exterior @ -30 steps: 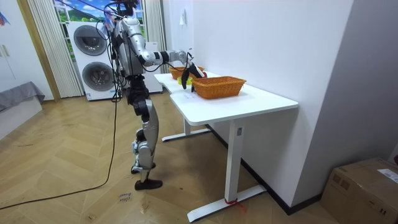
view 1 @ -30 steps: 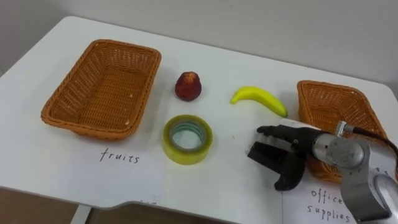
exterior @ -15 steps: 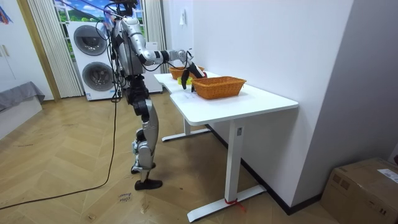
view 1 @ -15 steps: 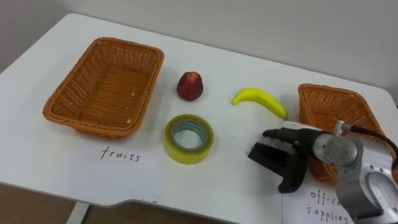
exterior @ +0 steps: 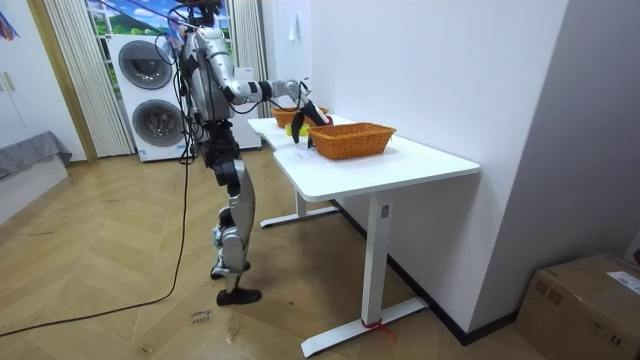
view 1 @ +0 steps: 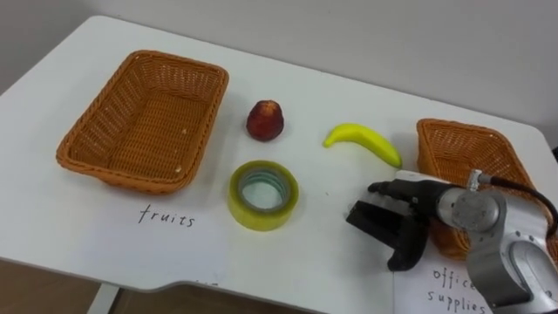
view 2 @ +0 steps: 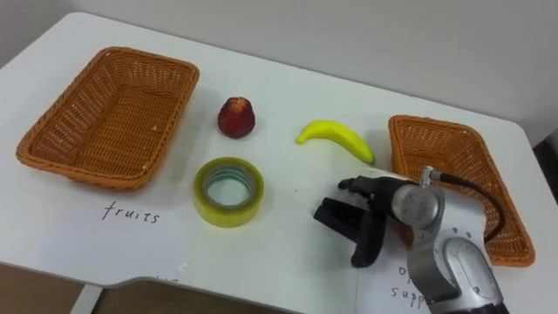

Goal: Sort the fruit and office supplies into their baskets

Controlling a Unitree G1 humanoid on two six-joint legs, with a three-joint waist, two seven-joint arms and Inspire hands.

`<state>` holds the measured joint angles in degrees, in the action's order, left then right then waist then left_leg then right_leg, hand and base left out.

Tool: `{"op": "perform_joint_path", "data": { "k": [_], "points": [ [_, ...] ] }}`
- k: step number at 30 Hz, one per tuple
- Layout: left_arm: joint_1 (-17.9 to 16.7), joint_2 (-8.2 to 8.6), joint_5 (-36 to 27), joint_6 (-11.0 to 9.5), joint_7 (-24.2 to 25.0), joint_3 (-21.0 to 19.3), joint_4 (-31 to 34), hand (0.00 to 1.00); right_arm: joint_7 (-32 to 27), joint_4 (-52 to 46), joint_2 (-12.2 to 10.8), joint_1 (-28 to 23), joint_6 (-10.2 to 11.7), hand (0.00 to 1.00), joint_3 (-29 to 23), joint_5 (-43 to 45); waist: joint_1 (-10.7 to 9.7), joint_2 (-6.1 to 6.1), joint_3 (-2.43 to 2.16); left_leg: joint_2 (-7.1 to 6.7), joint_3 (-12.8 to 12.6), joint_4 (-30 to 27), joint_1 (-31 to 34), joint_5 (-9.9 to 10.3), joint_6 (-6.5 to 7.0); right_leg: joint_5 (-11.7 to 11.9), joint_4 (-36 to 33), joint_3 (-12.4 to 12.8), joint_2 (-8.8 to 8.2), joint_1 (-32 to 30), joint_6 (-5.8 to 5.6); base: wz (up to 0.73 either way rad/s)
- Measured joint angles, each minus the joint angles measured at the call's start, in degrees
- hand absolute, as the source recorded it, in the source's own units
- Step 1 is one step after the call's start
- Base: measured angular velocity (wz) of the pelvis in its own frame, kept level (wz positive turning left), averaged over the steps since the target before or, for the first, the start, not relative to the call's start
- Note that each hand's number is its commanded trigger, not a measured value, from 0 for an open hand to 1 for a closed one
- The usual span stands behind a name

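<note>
- Yellow tape roll lies flat on the white tabletop, hole upward, near the front edge; every place below is given from it.
- Right of the tape roll, and a little nearer the robot, the right hand hangs low over the tabletop. It is well apart from the roll, with its dark fingers pointing back toward it and bent downward.
- A dark blocky shape sits under those fingers. It is part of the hand, not something held; the hand is open and empty.
- Further right of the tape roll, past the hand, stands the wicker office-supplies basket, its near part hidden behind the wrist.
- Beyond the tape roll and to its right lies the banana. Its long axis slants from far-left to near-right, and its right tip is near that basket.
- Straight beyond the tape roll sits a red fruit; beyond the roll and to its left stands the empty fruit basket.
- Judgement: the roll lies in line with the fingers, on the side away from its own basket. The right hand looks best placed to fetch it, reaching left and then carrying it back right.
- Both fruits have to travel the opposite way, to the basket left of the roll.
</note>
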<state>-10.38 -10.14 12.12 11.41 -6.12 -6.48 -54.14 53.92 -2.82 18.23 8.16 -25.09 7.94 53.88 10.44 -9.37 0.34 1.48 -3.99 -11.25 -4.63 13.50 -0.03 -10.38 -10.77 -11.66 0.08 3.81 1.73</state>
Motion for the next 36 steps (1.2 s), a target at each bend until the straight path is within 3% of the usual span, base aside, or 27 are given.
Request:
{"op": "perform_joint_path", "data": {
  "k": [9,10,12,13,21,36],
  "points": [
    [-0.03,-0.11,-5.25,0.02,-2.57,1.42,-0.56,0.00,-1.65,0.29,0.10,0.00,-0.72,0.00,0.97,-2.32,0.16,0.22,0.13,0.17,-0.44,0.55,-0.11,0.00,-0.01,0.05,-0.01,0.14,0.16,0.03,0.08,0.00],
    [-0.09,-0.14,-5.23,0.03,-2.85,1.95,-0.45,0.00,-1.77,0.29,0.10,0.00,-0.72,0.06,1.03,-2.30,0.14,0.25,0.14,0.18,-0.45,0.55,-0.11,0.00,-0.01,0.05,0.00,0.13,0.16,0.03,0.08,0.00],
    [-0.21,-0.03,-5.21,0.04,-3.62,2.45,0.21,0.00,-2.04,0.12,0.10,0.00,-0.81,0.89,1.41,-2.06,0.05,0.41,0.21,0.16,-0.48,0.56,-0.11,0.00,-0.01,0.07,-0.01,0.17,0.16,0.01,0.07,0.00],
    [-0.20,-0.02,-5.21,0.04,-3.78,2.45,0.25,0.00,-2.11,0.02,0.10,0.00,-0.91,1.00,1.61,-1.96,0.00,0.45,0.21,0.16,-0.49,0.57,-0.11,0.00,-0.01,0.08,-0.01,0.20,0.16,0.00,0.07,0.00],
    [-0.22,0.20,-5.29,0.00,-6.27,3.77,0.47,0.00,-6.53,-0.05,0.08,1.56,-1.23,1.00,2.07,-1.09,-0.46,1.74,0.09,0.18,-0.50,0.45,-0.24,-0.04,-0.02,0.10,0.05,0.12,0.12,0.03,0.04,0.00],
    [0.13,0.24,-5.26,-0.64,-5.89,4.41,0.53,0.00,-7.79,0.68,-0.84,1.26,-0.49,1.00,2.06,-2.25,-0.60,1.95,0.17,0.12,-0.51,0.34,-0.21,-0.07,0.03,0.10,0.09,0.10,0.05,0.08,0.04,0.00]
  ]
}}
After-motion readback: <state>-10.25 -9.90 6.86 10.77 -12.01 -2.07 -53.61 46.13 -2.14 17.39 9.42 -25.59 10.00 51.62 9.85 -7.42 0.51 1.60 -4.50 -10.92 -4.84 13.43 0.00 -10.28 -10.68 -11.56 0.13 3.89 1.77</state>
